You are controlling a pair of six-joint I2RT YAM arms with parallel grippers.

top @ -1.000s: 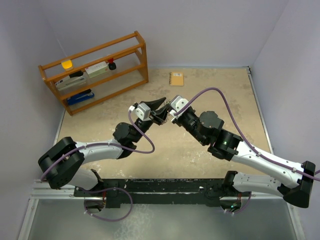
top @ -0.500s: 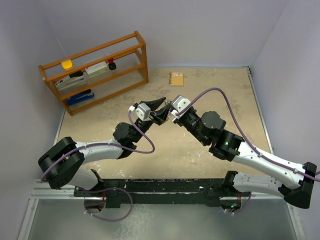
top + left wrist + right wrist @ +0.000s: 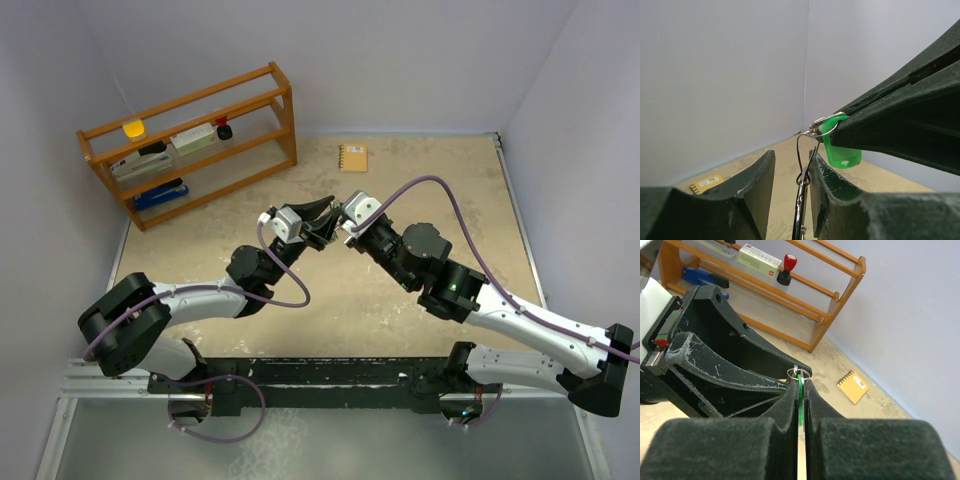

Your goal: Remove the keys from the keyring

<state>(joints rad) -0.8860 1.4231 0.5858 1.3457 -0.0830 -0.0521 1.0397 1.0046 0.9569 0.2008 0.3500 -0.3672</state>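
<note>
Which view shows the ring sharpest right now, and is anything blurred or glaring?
Left wrist: green key and ring fairly sharp against the pale wall, small glints only, own fingers at the bottom soft. Right wrist: near pads badly blurred, green key only a thin edge-on line, rack and notebook behind are sharp. Top: even light, faint shadows, ring too small to make out.

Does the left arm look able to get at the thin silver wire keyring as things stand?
Probably yes: the keyring hangs between the parted fingers of the left gripper, with nothing blocking it. The right gripper pinches only the green plastic-headed key.
</note>
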